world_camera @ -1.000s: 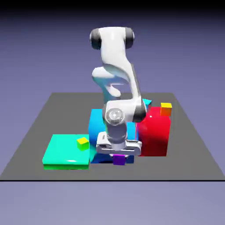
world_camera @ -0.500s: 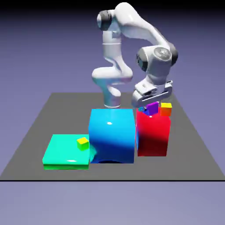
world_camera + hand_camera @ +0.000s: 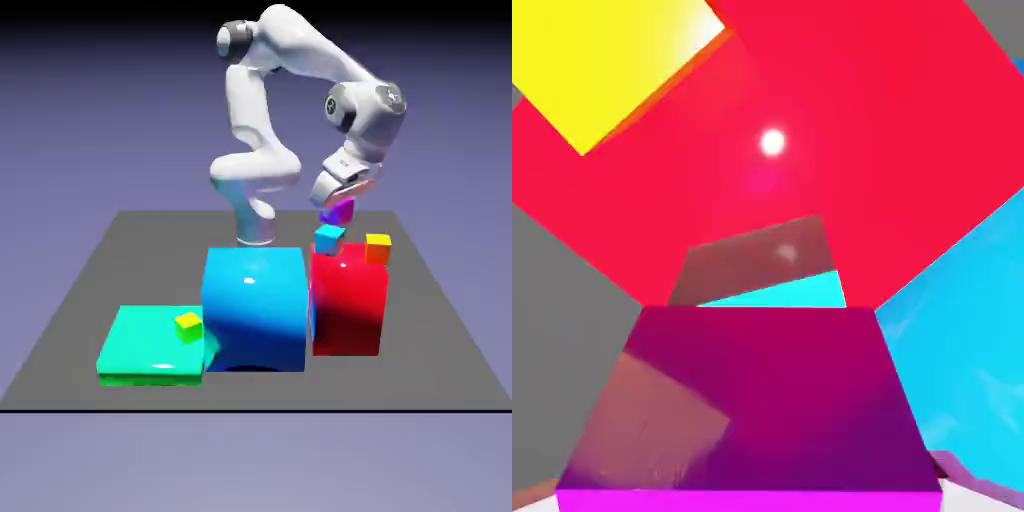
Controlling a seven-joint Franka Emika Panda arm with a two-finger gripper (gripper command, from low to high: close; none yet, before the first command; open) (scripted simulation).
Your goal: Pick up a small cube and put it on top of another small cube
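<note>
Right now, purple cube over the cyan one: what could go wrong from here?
1. The purple cube hangs tilted in the gripper, above and apart from the cyan cube; released like this, it could land on an edge and tumble.
2. The target is tiny and sits near the red block's edge, so a nudge may push it off.
3. The orange cube stands close by.

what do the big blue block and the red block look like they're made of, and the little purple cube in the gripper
All rendered, so this is only a guess. Big blue block: glossy, plastic-like, with soft white highlights on its front. Red block: also glossy, showing a bright light spot on top in the hand view. Purple cube in the gripper: smooth and faintly reflective, possibly plastic.
</note>
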